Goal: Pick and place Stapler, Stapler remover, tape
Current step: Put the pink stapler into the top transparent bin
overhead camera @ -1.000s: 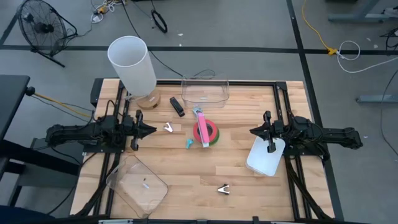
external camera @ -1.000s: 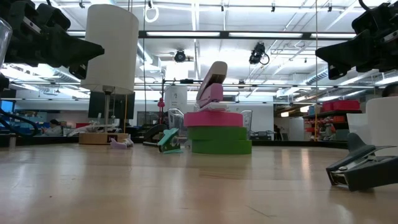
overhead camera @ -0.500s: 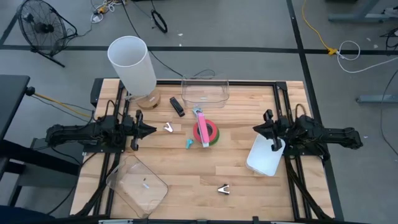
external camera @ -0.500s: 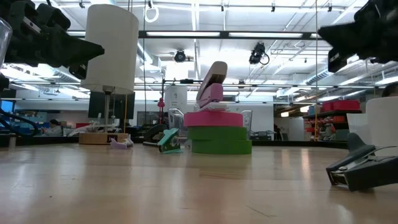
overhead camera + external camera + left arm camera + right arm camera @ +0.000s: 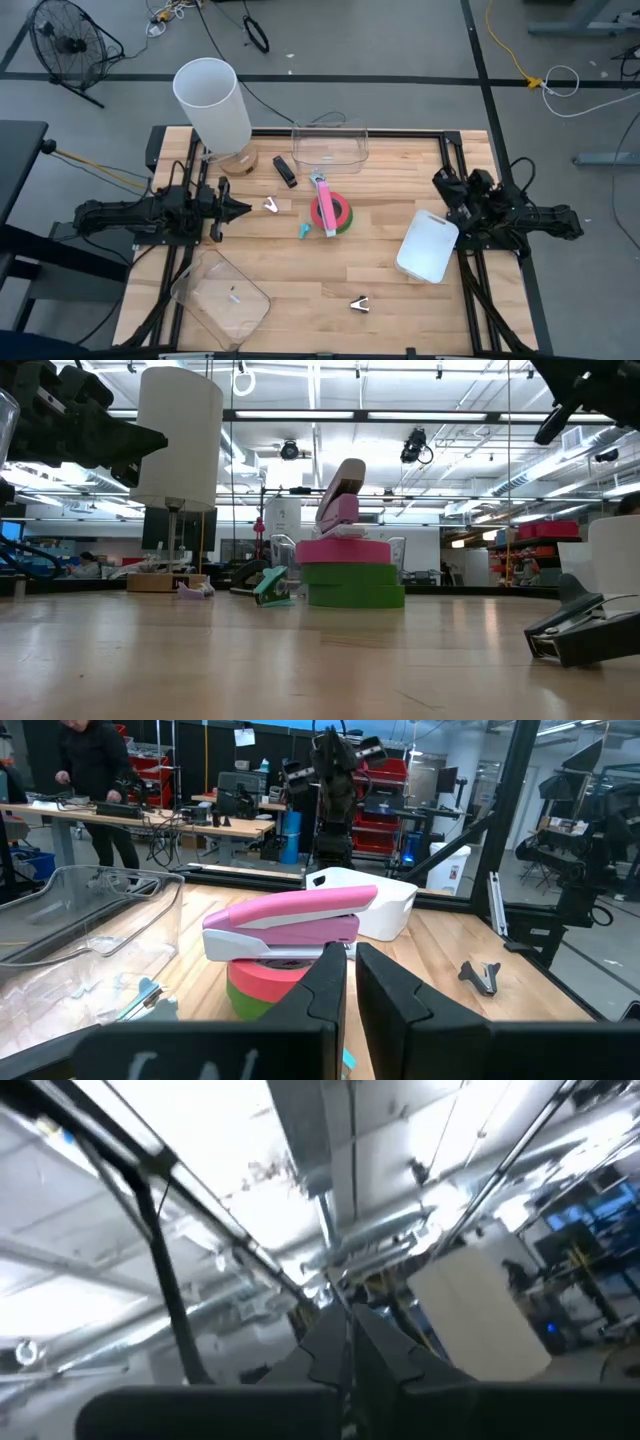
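From above, the pale wooden plank surface (image 5: 300, 270) carries a pink stapler (image 5: 325, 207) lying across stacked flat rolls of tape (image 5: 341, 216), pink-red over green, near the centre. At about nine o'clock from the stack the left claw (image 5: 243, 209) hovers with its fingers pressed together and nothing between them; at three o'clock, by the surface's edge, the right claw (image 5: 440, 180) is likewise closed and empty, beside a white rounded-rectangle bin (image 5: 428, 246). A clear plastic bin (image 5: 330, 146) stands at twelve o'clock from the stack, a tall white cylinder (image 5: 212, 102) at ten o'clock, and a small black stapler (image 5: 285, 171) between them. A silver staple remover (image 5: 270, 205) lies just off the left claw's tip, a teal one (image 5: 303, 230) lies just off the stack's eight o'clock side, and a dark one (image 5: 360, 304) lies at five o'clock, well apart. A clear bin (image 5: 220, 292) rests at the seven o'clock corner. At surface height, the pink stapler (image 5: 337, 500) tilts upward atop the tape (image 5: 352, 583), with the dark remover (image 5: 583, 630) near the lens. The left wrist view looks past closed fingers (image 5: 330, 990) at the stapler (image 5: 290, 917) on the tape (image 5: 270, 978), with a person's dark sleeve (image 5: 95, 760) in the room beyond. The right wrist view shows closed fingers (image 5: 325, 1342) pointing up at ceiling beams.
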### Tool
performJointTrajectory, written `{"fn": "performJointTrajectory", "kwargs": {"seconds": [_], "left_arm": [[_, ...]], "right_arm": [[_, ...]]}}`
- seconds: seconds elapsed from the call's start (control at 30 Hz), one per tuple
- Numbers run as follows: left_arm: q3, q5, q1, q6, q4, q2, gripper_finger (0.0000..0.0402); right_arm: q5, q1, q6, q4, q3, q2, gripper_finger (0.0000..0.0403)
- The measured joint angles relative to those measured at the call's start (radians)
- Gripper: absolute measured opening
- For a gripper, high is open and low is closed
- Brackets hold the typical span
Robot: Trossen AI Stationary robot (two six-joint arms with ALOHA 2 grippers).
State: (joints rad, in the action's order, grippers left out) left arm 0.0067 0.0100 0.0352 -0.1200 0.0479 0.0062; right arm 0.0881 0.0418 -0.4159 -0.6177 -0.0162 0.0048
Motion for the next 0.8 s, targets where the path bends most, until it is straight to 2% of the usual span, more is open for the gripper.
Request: {"fn": "performJointTrajectory", "kwargs": {"seconds": [0.17,0.37,0.57,0.8], "left_arm": [[0.000,0.000,0.000,0.000,0.000,0.000,0.0030],[0.000,0.000,0.000,0.000,0.000,0.000,0.0030],[0.000,0.000,0.000,0.000,0.000,0.000,0.0030],[0.000,0.000,0.000,0.000,0.000,0.000,0.0030]], "right_arm": [[0.067,0.000,-0.041,-0.007,-0.005,0.000,0.0004],[0.117,0.000,-0.045,0.008,-0.066,0.001,0.0002],[0.171,0.001,-0.036,0.134,-0.200,0.023,0.0001],[0.121,0.001,-0.039,0.306,-0.403,0.119,0.0001]]}}
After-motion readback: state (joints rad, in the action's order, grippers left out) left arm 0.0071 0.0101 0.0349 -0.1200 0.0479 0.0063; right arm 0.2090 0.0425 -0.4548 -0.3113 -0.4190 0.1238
